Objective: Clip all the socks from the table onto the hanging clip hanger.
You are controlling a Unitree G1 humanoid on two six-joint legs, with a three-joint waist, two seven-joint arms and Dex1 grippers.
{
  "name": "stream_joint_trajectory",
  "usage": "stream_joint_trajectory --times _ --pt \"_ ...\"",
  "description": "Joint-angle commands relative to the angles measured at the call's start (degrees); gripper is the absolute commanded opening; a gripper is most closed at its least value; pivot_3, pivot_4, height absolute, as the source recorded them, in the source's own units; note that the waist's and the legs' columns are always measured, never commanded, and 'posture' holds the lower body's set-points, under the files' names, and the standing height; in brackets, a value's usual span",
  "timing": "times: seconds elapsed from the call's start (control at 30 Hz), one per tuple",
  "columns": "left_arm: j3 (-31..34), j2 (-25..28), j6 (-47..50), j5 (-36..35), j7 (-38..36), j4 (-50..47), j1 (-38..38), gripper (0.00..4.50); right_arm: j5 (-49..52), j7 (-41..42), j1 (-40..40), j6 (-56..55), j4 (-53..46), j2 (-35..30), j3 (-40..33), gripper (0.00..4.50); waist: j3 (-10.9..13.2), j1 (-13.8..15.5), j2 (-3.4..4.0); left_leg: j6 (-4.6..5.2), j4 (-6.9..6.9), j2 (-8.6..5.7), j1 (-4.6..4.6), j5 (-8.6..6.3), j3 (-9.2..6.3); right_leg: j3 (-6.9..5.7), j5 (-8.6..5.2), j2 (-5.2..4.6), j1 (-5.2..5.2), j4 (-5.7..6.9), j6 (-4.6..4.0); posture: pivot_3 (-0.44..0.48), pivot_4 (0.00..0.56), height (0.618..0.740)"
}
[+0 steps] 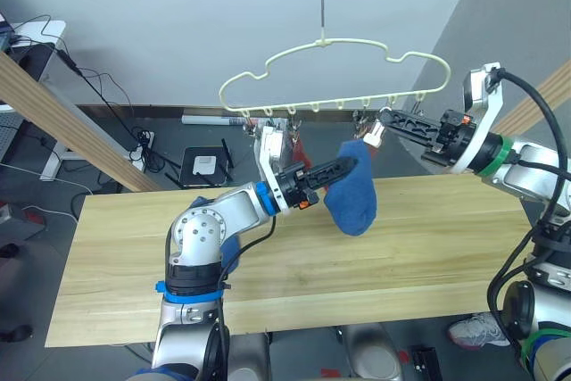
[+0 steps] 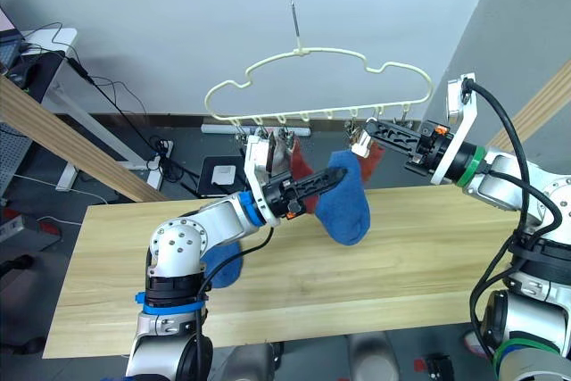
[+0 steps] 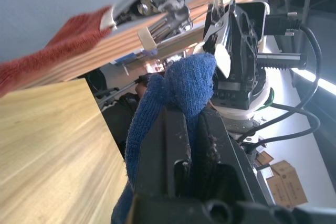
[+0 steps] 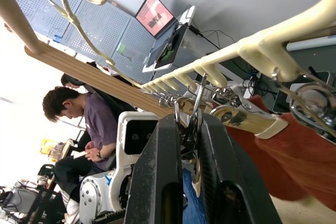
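Jaws meet at the hanger (image 1: 335, 73)
Left jaws (image 1: 351, 166) grip a blue sock (image 1: 350, 198); right jaws (image 1: 382, 122) pinch a clip (image 4: 193, 109). No readable writing.

The room is bright with soft, even light. The table (image 1: 428, 247) has only faint shadows. Bright white glare fills one wrist view's corner.

Silver arms, blue/green joint rings, black cables, blk jaws, white wrist cams

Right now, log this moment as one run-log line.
left gripper: shut on blue sock | right gripper: shut on clip of clip hanger | rust red sock: clipped | second blue sock: on table
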Motion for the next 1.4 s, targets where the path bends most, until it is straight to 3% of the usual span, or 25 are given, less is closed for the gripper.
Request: stream_joint_trajectory --times 0.03,0.67,0.93,1.07,1.2,1.4 --pt "0.07 -0.21 0.48 -2.55 -0.02 -1.57 -0.61 0.00 4.06 -0.10 0.69 -2.81 -2.87 -1.74 0.55 0.10 0.00 0.04 0.00 0.00 0.00 0.00 0.00 0.00 0.00 0.00 0.00 0.00 0.00 0.00 0.00 -0.212 0.319 0.740" --pt "-0.01 -0.51 0.04 -4.90 1.12 -2.36 -1.33 0.00 5.06 2.77 2.75 -6.92 -4.93 -5.09 7.16 0.10 0.01 0.10 -0.02 0.00 -0.02 0.00 -0.01 0.00 0.00 0.00 -0.01 0.00 0.00 -0.05 0.01 -0.193 0.326 0.740" --pt "-0.71 -0.33 0.01 -5.21 1.62 -2.59 -1.58 0.00 6.08 3.85 4.21 -7.71 -5.74 -6.62 7.33 2.89 0.02 0.21 -0.03 0.00 -0.02 0.00 -0.01 0.00 0.00 0.00 -0.01 0.00 0.00 -0.05 0.01 -0.198 0.325 0.740" --pt "-2.70 0.62 -3.69 -0.23 0.37 -2.25 -1.99 0.00 4.49 4.62 7.47 -7.67 -7.92 -10.70 5.50 4.31 0.02 0.25 -0.04 0.00 -0.02 0.00 -0.03 0.00 0.00 0.00 -0.01 0.00 0.00 -0.09 0.01 -0.209 0.328 0.740" --pt "-5.93 1.76 -9.43 6.26 -3.06 -1.43 -2.09 0.00 -0.78 8.01 13.98 -7.09 -13.36 -16.24 3.37 4.47 0.03 0.46 -0.05 0.00 -0.05 -0.02 -0.04 0.00 0.02 0.00 -0.02 0.00 0.00 -0.15 0.03 -0.220 0.327 0.740" --pt "-7.69 2.69 -11.60 9.39 -6.41 -0.51 -1.40 1.76 -5.61 6.77 24.11 -11.05 -22.23 -18.26 -0.97 4.50 0.04 0.17 -0.06 0.00 -0.05 0.00 -0.06 0.00 0.09 0.02 -0.03 0.00 0.02 -0.26 0.08 -0.251 0.327 0.740"
